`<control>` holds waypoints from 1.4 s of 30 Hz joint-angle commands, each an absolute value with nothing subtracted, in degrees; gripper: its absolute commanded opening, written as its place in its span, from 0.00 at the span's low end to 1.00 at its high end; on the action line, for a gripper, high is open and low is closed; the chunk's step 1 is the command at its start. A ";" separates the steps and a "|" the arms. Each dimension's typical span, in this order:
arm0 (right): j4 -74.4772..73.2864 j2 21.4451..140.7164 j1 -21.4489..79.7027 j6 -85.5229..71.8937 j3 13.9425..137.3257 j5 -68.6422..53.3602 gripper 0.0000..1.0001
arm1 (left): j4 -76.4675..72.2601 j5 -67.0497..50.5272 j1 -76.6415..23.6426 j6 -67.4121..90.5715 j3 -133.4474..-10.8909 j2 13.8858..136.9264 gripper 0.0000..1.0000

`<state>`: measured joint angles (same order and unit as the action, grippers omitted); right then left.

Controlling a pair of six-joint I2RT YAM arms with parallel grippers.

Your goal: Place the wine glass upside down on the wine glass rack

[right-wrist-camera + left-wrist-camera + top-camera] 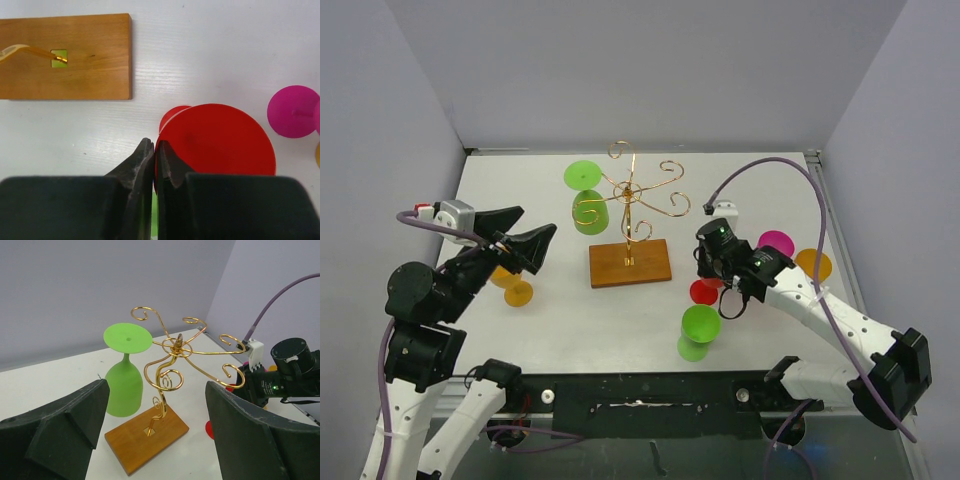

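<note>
Top external view alone takes in the whole white table (560, 330); neither wrist camera does. At its middle stands the thin gold wire wine glass rack (631, 205), curled scroll arms over a rectangular brown wooden base. Left of the rack the left gripper (530, 230) hovers with its black fingers spread wide, and its own camera looks between them at the rack. The right gripper (155, 150) shows clearly in the right wrist view: its fingers are pinched onto the rim of the bowl of the red plastic wine glass (215, 145). That glass sits low by the table, just right of the rack's base and apart from the wire arms (its foot is mostly hidden behind the bowl). An upturned lime green glass (125, 385) is close behind the rack's left side; I cannot tell whether it hangs or stands. A second green glass (698, 330) lies in front of the rack, a magenta glass (775, 243) and an orange glass (813, 264) farther right, and a yellow-orange glass (513, 285) farther left.
</note>
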<state>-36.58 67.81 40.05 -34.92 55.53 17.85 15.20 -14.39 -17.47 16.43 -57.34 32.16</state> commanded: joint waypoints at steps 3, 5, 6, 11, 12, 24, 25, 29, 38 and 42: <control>-36.11 63.89 39.73 -33.75 60.05 27.81 0.00 | 6.05 -21.19 -17.31 19.05 -60.03 33.83 0.77; -35.76 61.75 39.71 -33.06 61.05 31.91 0.00 | 3.88 -22.66 -17.31 20.55 -60.11 34.80 0.77; -35.22 60.67 39.72 -32.66 61.60 33.41 0.00 | 2.81 -23.08 -17.31 21.36 -60.12 35.34 0.77; -28.50 55.69 39.73 -27.23 64.36 39.46 0.00 | -4.57 -23.65 -17.33 28.49 -60.06 37.78 0.77; -26.13 54.77 39.75 -25.06 64.75 40.34 0.00 | -6.23 -23.78 -17.32 30.20 -60.31 38.44 0.77; 20.44 46.95 39.86 -14.12 59.19 26.68 0.00 | -30.51 -22.60 -17.45 60.39 -61.51 49.45 0.72; 22.84 46.99 39.78 -14.82 58.74 24.48 0.00 | -30.53 -21.30 -17.49 62.27 -61.48 49.98 0.71; 32.58 47.70 40.07 -19.91 56.91 17.88 0.00 | -29.98 -17.98 -17.56 68.01 -61.28 51.58 0.70; 46.61 54.68 49.42 -23.25 57.39 12.98 0.00 | -30.40 -14.44 -19.26 73.91 -58.69 53.35 0.66; 49.28 59.77 57.05 -18.63 59.81 17.38 0.00 | -32.63 -14.95 -21.00 72.65 -54.99 53.07 0.65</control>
